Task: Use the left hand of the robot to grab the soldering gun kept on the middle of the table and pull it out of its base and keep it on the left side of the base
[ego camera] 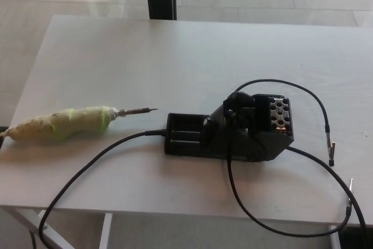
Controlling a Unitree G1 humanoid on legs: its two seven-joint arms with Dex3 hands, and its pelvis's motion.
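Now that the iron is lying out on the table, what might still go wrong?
The bare metal tip of the green-wrapped soldering iron rests on the white table; if hot, it might scorch it. The handle end lies at the table's left edge and might roll off. The black cables hang off the front edge, easy to snag.

the back half of the table (175,51) is left bare and open to approach from either side. the middle is blocked by the black base (230,132), and the left edge by the soldering gun (64,123) lying flat, well apart from the base. the front strip is crossed by 2 black cables (93,164), and the right side is looped by thinner cables (317,106).
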